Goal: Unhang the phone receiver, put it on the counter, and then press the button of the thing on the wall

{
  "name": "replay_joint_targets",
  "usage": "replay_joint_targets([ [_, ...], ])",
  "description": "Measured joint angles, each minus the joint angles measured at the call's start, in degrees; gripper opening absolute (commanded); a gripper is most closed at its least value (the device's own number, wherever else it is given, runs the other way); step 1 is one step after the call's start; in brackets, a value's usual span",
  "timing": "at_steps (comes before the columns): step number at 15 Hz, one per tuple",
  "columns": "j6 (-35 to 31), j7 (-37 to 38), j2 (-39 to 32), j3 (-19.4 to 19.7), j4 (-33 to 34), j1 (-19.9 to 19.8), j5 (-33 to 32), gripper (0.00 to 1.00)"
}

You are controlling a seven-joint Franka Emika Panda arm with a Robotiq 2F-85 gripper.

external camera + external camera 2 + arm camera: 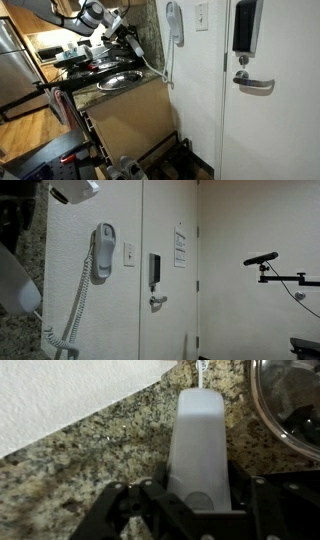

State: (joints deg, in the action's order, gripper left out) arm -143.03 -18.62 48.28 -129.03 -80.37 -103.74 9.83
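Step in hand, as I read it: set receiver [200, 445] down on counter [90, 475]. Wrist view shows claw [200, 498] clamped across receiver's near end, one finger each side. Far end points twd white wall [70, 390], w/ cord [201, 370] leaving from that end. Granite fills the bkgd around it, but can't tell if receiver touches counter or hangs just above. In an exterior view claw [122, 38] sits above counter [145, 84], near wall unit [175, 22] but apart from it, cord [168, 62] sagging between them.

To do it well:
- Lower straight down, slow, receiver flat & parallel to granite so both ends land together.
- Metal bowl [290, 410] is just beside receiver, on the side away from wall, so don't drift that way.
- Let go only once it's resting, else it may drop & cord could tug it off the edge. Leave slack in cord.
- Lift clear vertically before heading to wall unit. Its button is too small to pick out here.
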Motion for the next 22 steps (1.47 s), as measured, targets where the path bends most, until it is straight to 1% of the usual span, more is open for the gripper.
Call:
replay_joint_targets([
  [4,4.7,-4.3,3.4,-3.7,5.8,-3.3,0.4,0.38],
  [9,12.3,-9.0,8.0,-8.6,15.0,-8.9,0.4,0.38],
  [10,13.6,-9.7,8.9,-9.4,16.8,-10.0,0.4,0.63],
  [15,13.7,-9.9,9.6,-9.7,17.2,-10.2,0.4,0.63],
  [16,13.7,-9.9,9.6,-9.7,17.2,-10.2,0.4,0.38],
  [19,14.0,-9.9,9.8,-10.0,17.2,-10.3,0.4,0.38],
  [22,16.1,-11.5,11.3,-10.2,18.0,-10.4,1.9,0.38],
])
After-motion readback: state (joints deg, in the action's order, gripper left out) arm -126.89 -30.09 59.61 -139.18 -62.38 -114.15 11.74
